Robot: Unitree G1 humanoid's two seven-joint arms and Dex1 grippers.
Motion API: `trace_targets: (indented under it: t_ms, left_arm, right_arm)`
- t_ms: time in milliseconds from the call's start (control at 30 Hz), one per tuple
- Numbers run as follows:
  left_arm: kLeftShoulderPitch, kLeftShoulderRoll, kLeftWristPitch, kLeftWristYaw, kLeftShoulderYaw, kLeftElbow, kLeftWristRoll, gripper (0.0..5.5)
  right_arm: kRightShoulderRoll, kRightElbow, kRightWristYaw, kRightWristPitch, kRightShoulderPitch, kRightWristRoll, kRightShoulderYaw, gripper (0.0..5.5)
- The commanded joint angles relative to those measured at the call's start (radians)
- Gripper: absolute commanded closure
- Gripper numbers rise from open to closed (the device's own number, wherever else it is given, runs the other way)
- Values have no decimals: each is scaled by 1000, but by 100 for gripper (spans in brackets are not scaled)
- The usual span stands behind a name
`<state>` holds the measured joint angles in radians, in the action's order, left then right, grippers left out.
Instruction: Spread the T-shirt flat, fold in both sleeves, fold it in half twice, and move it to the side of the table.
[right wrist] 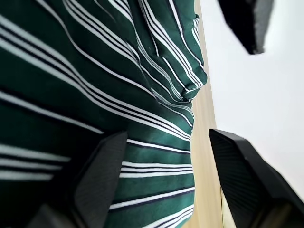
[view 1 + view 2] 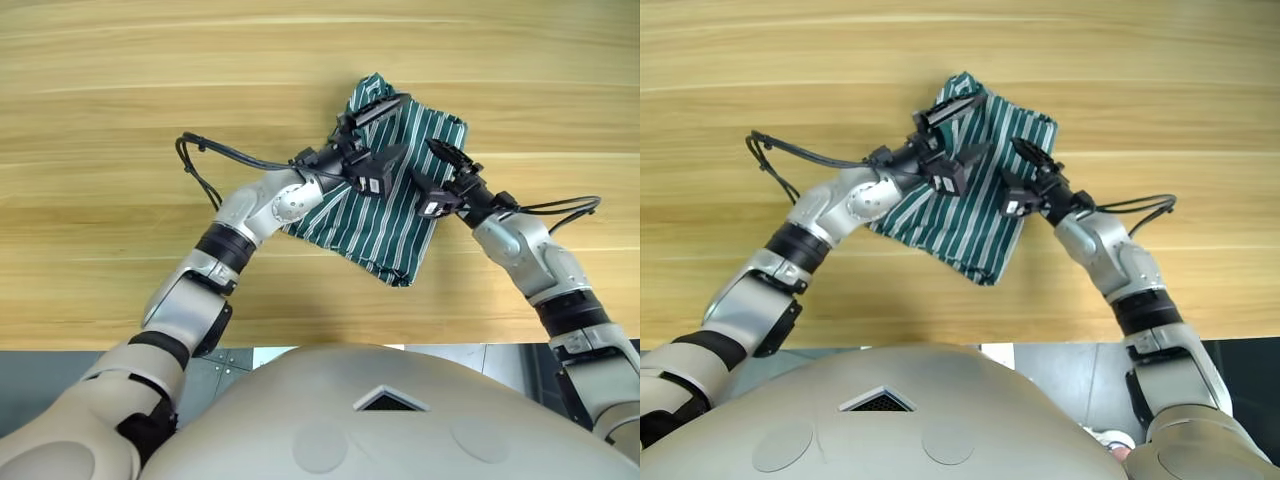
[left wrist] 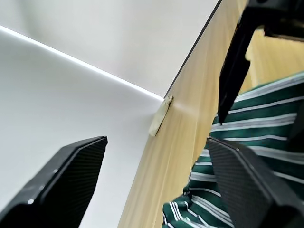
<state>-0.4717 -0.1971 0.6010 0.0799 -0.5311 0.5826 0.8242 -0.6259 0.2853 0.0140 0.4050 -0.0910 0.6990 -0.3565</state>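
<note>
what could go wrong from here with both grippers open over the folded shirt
1. The T-shirt lies in loose layers with a rumpled far corner. A pinch that catches only the top layer could pull the fold open when it is moved.
2. The left gripper and right gripper sit close together over the cloth, so closing or shifting either may make them bump.
3. Dragging the shirt across the table rather than lifting it could bunch it.

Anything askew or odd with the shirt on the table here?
The folded T-shirt lies skewed, its edges diagonal to the table grain, and its far corner looks bunched rather than flat. The left gripper and right gripper are open above it. No damage shows.
</note>
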Motion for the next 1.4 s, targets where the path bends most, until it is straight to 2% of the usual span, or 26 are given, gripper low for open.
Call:
trace_targets:
  t_ms: [33, 433, 567, 700, 833, 933, 967, 1167, 1267, 1400]
  left_arm:
    - [-6, -41, -57, 59, -8, 45, 40, 162]
    - [52, -182, -137, 114, 45, 135, -14, 162]
    - [43, -202, -151, 148, 56, 228, -33, 162]
    - [59, -212, -108, 175, 86, 194, -82, 162]
    - [125, -241, -60, 191, 166, 73, -180, 162]
    - [140, -256, -62, 227, 236, 40, -226, 162]
    - [142, -255, -67, 239, 252, 35, -232, 162]
    - [126, -225, -73, 282, 287, 54, -249, 162]
    - [114, -217, -74, 289, 288, 67, -244, 162]
    - [89, -209, -65, 279, 268, 97, -232, 162]
  right_arm:
    - [18, 77, 4, -13, -6, 23, -26, 233]
    - [9, 139, -24, -15, -32, 37, -36, 233]
    - [4, 132, -32, -21, -43, 39, -33, 233]
    - [-2, 121, -52, 2, -61, 44, -27, 233]
    - [-17, -32, -128, 125, -60, -54, 79, 233]
    - [22, -190, -111, 133, -49, -159, 151, 233]
    - [40, -217, -92, 121, -52, -151, 136, 233]
    - [101, -131, 37, 110, -71, 212, -180, 233]
    - [82, -106, 77, 122, -87, 297, -252, 233]
    - [-39, -130, 160, 180, -82, 316, -274, 233]
